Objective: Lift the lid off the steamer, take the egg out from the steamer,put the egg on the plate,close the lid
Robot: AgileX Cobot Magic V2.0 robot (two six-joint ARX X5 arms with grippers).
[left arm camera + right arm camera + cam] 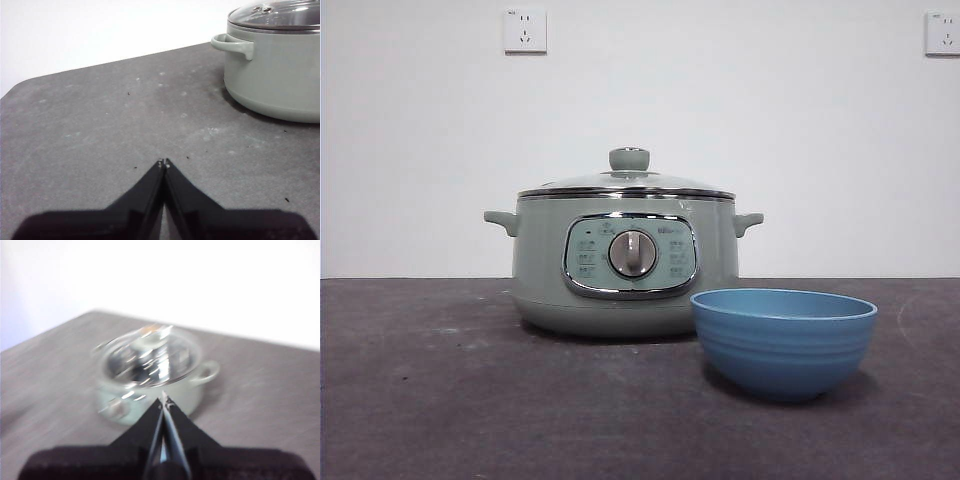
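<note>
Resting on the dark grey desk (440, 400), the steamer (625, 265) stands with its control panel and silver dial (633, 253) facing the front camera. The lid (625, 183) sits closed on the steamer, its chrome rim seated all round and its pale green knob (629, 158) upright at the centre. The plate (783, 340), a blue bowl, stands upright just beside the steamer and nearer the front camera, overlapping the pot's lower corner in that view; contact between the two cannot be judged.

Left hand (164, 162): jaws pressed together, holding nothing, low over bare desk. The steamer lies ahead of it and off to one side, well apart, one side handle (232, 44) turned toward this hand. Open desk surface extends between hand and pot, and the desk's far edge runs beyond against the white wall (100, 25).

Right hand (164, 399): jaws together, holding nothing, raised above the desk. The steamer and its lid lie below and ahead of the fingertips; this view is blurred. Nothing stands between the hand and the lid.

Two wall sockets (525, 31) are mounted high behind the desk.
</note>
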